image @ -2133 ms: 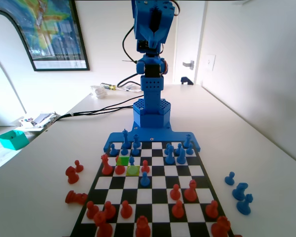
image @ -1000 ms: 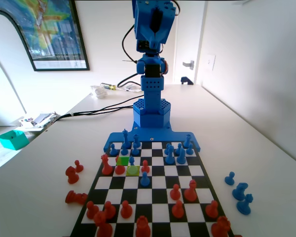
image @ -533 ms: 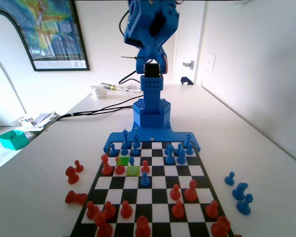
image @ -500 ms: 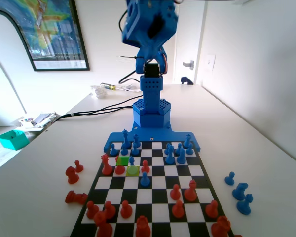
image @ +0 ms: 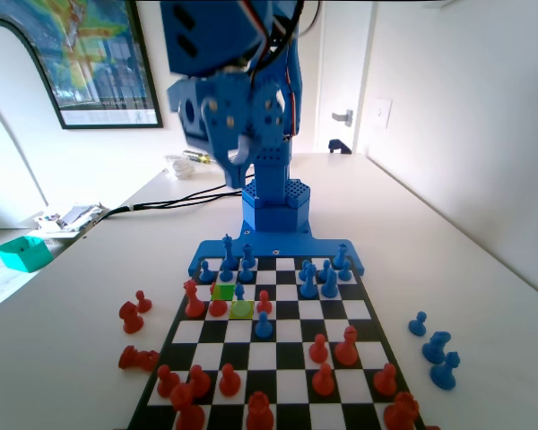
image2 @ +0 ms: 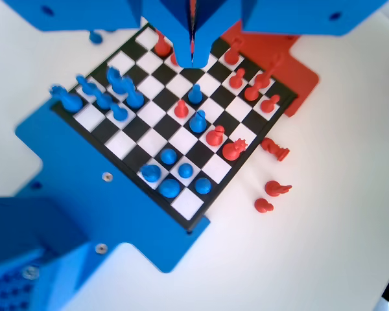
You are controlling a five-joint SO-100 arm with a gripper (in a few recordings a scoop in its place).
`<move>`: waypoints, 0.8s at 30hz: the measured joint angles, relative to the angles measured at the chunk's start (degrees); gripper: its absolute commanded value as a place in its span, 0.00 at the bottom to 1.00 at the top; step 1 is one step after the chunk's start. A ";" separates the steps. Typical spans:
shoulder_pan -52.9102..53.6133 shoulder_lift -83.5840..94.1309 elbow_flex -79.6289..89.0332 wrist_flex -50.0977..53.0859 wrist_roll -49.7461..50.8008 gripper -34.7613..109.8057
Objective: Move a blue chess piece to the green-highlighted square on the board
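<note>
In the fixed view a small blue pawn (image: 239, 292) stands at the far edge of a yellow-green square (image: 242, 310). The bright green-highlighted square (image: 222, 291) lies just to its left and is bare. A second blue pawn (image: 264, 324) stands one row nearer. My gripper (image: 236, 168) hangs high above the board's far end, pointing almost straight down. In the wrist view its jaws meet at the gripper tip (image2: 193, 61), shut with nothing between them. Well below them are the blue pawn (image2: 198, 121) and the other pawn (image2: 194, 94).
Red pieces (image: 217, 305) stand close to the left of the highlighted squares, and one red pawn (image: 264, 302) to the right. Taller blue pieces (image: 316, 278) fill the far rows. Captured red pieces (image: 131, 315) lie left of the board, blue ones (image: 438, 348) right.
The arm has swung from upright down and forward over the board. The gripper is now lower, nearer the camera and further left in the fixed view. No piece has moved.
</note>
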 measured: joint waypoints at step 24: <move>-0.44 -17.14 5.62 -15.47 -8.61 0.33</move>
